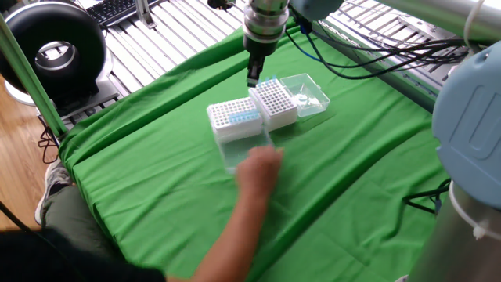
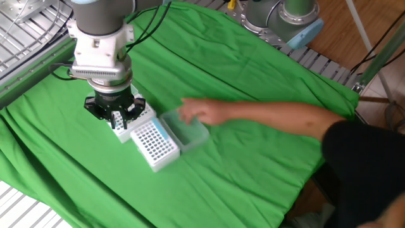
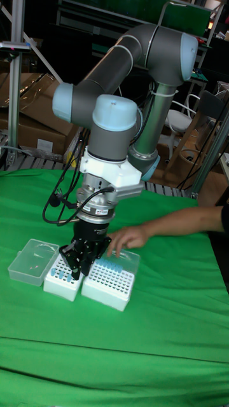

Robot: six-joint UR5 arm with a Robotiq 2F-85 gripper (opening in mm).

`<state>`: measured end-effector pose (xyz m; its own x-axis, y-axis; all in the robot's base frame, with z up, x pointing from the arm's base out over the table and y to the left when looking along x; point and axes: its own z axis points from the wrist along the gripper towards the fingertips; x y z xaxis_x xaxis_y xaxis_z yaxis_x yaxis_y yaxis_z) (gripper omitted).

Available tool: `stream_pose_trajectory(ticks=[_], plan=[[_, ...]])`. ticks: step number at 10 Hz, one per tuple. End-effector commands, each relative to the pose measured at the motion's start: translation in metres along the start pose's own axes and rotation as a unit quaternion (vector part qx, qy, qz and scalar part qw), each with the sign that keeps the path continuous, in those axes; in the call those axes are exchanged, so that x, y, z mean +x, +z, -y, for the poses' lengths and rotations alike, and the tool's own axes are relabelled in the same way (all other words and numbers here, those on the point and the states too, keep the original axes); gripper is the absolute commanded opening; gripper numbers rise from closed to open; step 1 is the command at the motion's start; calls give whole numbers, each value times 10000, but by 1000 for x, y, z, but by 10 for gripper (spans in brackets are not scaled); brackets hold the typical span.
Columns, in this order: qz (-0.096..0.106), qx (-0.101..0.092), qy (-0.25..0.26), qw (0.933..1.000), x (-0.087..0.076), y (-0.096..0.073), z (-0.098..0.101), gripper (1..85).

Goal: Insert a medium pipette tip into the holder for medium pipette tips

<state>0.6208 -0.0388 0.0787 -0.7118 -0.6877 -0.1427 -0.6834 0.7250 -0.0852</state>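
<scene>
The gripper point(image 3: 79, 262) hangs low over the seam between two white tip racks, fingers pointing straight down, presumably so a tip can go vertically into a hole. Whether its fingers are holding a tip cannot be told; they are dark and parted, and no tip shows between them.

The far rack point(image 1: 274, 102) sits with its clear hinged lid point(image 1: 307, 92) laid open on the right. The near rack point(image 1: 235, 118) touches it or nearly so, turned at a slight angle. A person's hand point(image 1: 258, 168) rests on the near rack's clear lid point(image 2: 187, 131), probably steadying or shifting the box while the arm works.

Both racks are rigid white plastic blocks with a grid of small round holes on top; a short row of blue tips point(image 1: 245, 117) shows in the near one. The lids are thin, transparent and glossy. A green cloth point(image 1: 352, 164), matte and slightly wrinkled, covers the desk.
</scene>
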Motion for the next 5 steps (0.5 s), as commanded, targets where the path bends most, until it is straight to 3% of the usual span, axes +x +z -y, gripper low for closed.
stream_pose_trajectory(ticks=[1,5], plan=[[150,-82,-664,9976,-1,2,-1,313],[169,60,-1263,9918,5,8,5,307]])
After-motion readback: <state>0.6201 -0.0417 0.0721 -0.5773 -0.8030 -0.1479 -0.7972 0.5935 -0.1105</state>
